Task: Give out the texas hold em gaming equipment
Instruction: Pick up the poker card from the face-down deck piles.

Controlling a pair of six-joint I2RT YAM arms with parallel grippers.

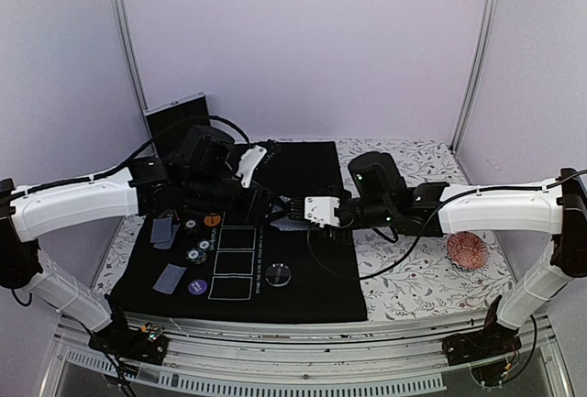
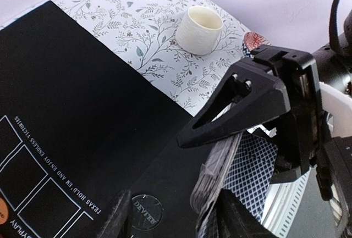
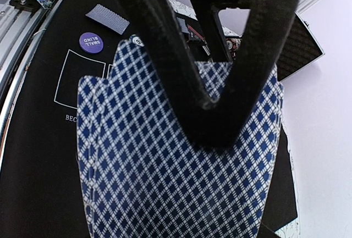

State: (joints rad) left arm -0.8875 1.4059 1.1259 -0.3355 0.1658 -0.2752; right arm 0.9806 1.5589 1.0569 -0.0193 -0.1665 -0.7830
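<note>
My right gripper is shut on a deck of playing cards with blue lattice backs, held above the middle of the black mat. In the left wrist view the deck hangs edge-on, fanned a little. My left gripper is open beside it, its right finger against the deck's near edge. The clear dealer disc lies on the mat below the left fingers. Two face-down cards, striped chips and a purple disc lie at the mat's left.
A cream cup and a reddish patterned dish stand on the floral cloth to the right of the mat. An open black case stands at the back left. White outlined boxes mark the mat.
</note>
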